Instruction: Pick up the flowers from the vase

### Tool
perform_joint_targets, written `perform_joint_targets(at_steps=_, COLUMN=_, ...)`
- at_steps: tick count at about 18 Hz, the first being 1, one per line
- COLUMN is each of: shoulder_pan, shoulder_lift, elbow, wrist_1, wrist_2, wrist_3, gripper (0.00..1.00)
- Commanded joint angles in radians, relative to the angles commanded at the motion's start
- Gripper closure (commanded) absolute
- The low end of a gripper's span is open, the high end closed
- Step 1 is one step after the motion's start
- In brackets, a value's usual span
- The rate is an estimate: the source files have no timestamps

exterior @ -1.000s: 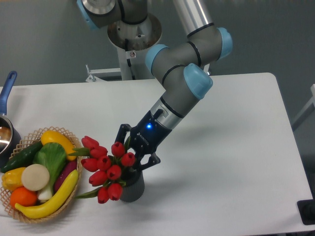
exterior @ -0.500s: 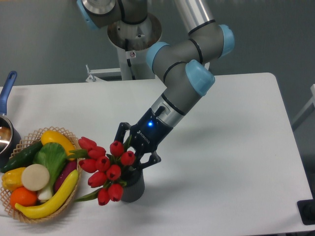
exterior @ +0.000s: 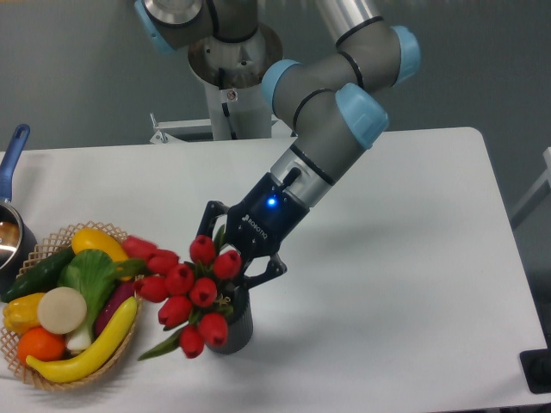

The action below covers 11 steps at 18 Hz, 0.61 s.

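Because the flowers (exterior: 191, 291) must come out of the vase (exterior: 232, 329) by their stems, the end effector (exterior: 231, 262) sits low in the bunch, just above the vase mouth, tilted down and to the left along the arm's line. Its two dark fingers (exterior: 262, 272) straddle the stem cluster from behind, one finger on the far side near the top buds, the other on the near right side. They seem to pinch the stems already. Looks like the lift step, just begun.

Flowers: starting to rise in the vase, stems inside, heads fanning out left and toward the camera, wider than the vase. The leftmost buds reach over the rim of the wicker basket (exterior: 24, 362). One leaf droops low at the left of the vase. The vase stands upright on the white table (exterior: 413, 258), near its front edge.

Counts: about ten red buds, some overlapping so the count is approximate. One vase. One basket holding roughly eight fruit and vegetable pieces. One blue-handled pot (exterior: 10, 225), cut off at the left edge. One arm, one end effector.
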<state>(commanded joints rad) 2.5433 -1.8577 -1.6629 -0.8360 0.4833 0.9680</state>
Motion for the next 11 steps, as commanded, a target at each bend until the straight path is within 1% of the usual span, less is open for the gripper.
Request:
perform_joint_targets(at_steps=2, shoulder_pan=0.009, shoulder_lift=0.012, elbow=0.008, wrist_1=-0.002, wrist_2=-0.005, wrist_3=-0.024, gripper=0.56)
perform_joint_targets(at_steps=4, shoulder_pan=0.015, shoulder_lift=0.012, elbow=0.023, wrist_1=-0.005, wrist_2=-0.028, wrist_3=-0.052, gripper=0.56)
perform_joint_targets(at_steps=5, shoulder_pan=0.018, shoulder_lift=0.012, elbow=0.020, wrist_1=-0.002, wrist_2=-0.025, wrist_3=-0.049, gripper=0.55)
perform_joint_targets(at_steps=6, shoulder_pan=0.015, shoulder_lift=0.012, elbow=0.014, wrist_1=-0.002, wrist_2=-0.025, wrist_3=-0.049, gripper=0.53)
perform_joint_targets(at_steps=9, shoulder_pan=0.021, shoulder_lift=0.014, elbow=0.012, wrist_1=0.000, wrist_2=-0.023, wrist_3=-0.043, gripper=0.30)
perform_joint_targets(at_steps=11, shoulder_pan=0.029, shoulder_lift=0.017, elbow=0.000, wrist_1=0.000, wrist_2=-0.022, wrist_3=-0.031, gripper=0.29)
